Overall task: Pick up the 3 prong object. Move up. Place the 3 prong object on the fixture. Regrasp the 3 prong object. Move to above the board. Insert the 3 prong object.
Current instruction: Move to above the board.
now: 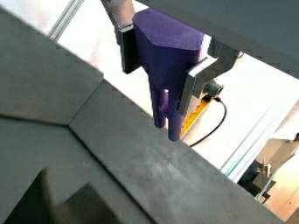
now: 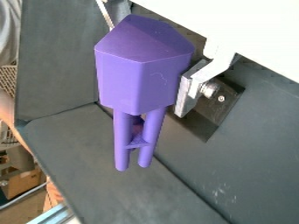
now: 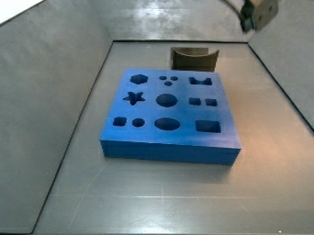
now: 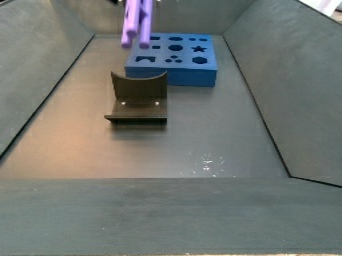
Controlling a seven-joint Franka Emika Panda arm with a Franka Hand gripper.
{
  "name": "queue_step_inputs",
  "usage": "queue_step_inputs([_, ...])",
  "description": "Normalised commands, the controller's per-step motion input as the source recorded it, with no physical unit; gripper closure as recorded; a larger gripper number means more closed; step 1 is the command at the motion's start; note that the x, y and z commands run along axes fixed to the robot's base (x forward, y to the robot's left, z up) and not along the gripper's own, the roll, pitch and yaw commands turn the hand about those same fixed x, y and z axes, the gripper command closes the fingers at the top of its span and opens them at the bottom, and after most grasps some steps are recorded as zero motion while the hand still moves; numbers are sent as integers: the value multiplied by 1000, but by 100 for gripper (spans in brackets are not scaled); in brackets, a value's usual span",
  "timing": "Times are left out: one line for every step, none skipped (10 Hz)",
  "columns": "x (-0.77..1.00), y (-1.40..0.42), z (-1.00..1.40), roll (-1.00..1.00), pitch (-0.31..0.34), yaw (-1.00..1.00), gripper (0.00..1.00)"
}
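Observation:
The 3 prong object (image 1: 163, 66) is a purple peg with a lobed head and thin prongs pointing down. My gripper (image 1: 167, 59) is shut on its head, a silver finger (image 1: 126, 48) pressing each side. In another wrist view the peg (image 2: 138, 74) hides all but one finger (image 2: 191, 85). In a side view the prongs (image 4: 138, 22) hang high above the floor, behind the dark notched fixture (image 4: 138, 98) and beside the blue board (image 4: 178, 58). In a side view the gripper (image 3: 260, 12) shows only at the frame's edge, above the fixture (image 3: 193, 58) and board (image 3: 166, 115).
Sloping grey walls (image 4: 54, 90) enclose the grey floor (image 4: 187, 150) on all sides. A black cable (image 1: 198, 112) runs outside the enclosure wall. The board's cut-out holes (image 3: 167, 99) face upward.

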Motion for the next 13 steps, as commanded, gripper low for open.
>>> queue_step_inputs([-99,31,1000,-42,176,73,100])
queue_step_inputs([-92,22,1000,-46,147,111,100])
queue_step_inputs([-61,11,831,-47,119,128,100])
queue_step_inputs([-25,-3,603,-44,92,139,100])
queue_step_inputs([-12,-8,487,-41,85,138,100])
queue_step_inputs([7,-18,259,-38,71,132,100])
queue_step_inputs([-495,-1000,250,-1000,23,-21,100])
queue_step_inputs([-498,-1000,251,-1000,11,-25,100])
queue_step_inputs([-519,-1000,267,-1000,7,-25,100])
queue_step_inputs([-536,-1000,246,-1000,1,-24,100])
queue_step_inputs([-540,-1000,251,-1000,1,-26,100])
queue_step_inputs([-565,-1000,265,-1000,1,-26,100])
queue_step_inputs([-575,-1000,259,-1000,-1,-29,100])
